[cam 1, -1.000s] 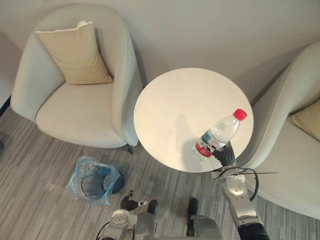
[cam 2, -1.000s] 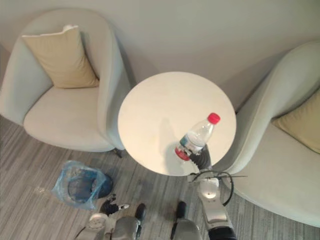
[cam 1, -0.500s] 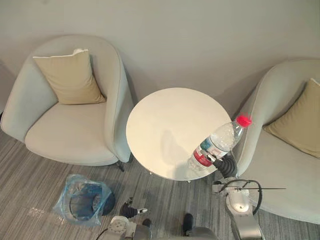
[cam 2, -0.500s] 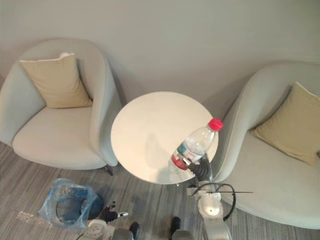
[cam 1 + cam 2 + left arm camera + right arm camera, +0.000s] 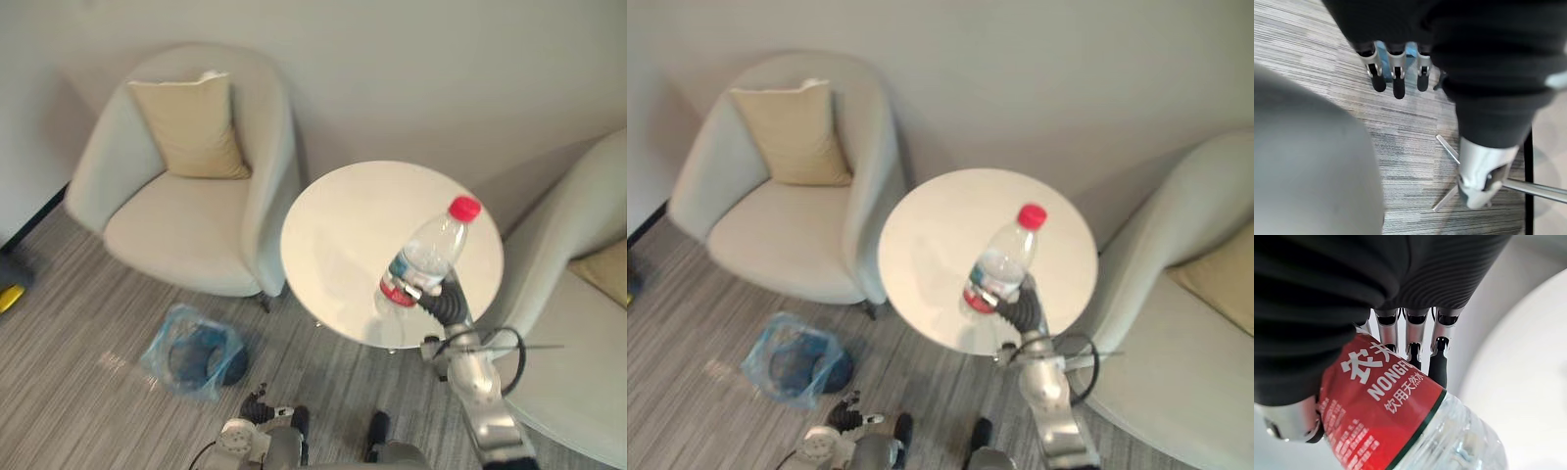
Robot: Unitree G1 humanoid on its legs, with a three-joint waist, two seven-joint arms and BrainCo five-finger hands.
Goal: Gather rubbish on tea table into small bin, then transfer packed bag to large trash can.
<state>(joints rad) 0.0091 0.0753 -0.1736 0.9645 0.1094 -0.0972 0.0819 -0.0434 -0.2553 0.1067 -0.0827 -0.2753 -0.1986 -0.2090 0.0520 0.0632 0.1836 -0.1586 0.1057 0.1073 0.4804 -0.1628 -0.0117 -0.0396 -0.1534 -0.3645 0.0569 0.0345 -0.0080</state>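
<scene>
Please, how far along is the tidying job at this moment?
Done: the tea table looks bare. In hand: the right hand grips the bottle, lifted above the table's near side; the left hand hangs open near the floor. Left: drop the bottle into the small bin on the floor, then carry its blue bag away.

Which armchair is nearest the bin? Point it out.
The left armchair: the blue-bagged bin sits on the carpet by its front corner. The right armchair stands beyond the table.
</scene>
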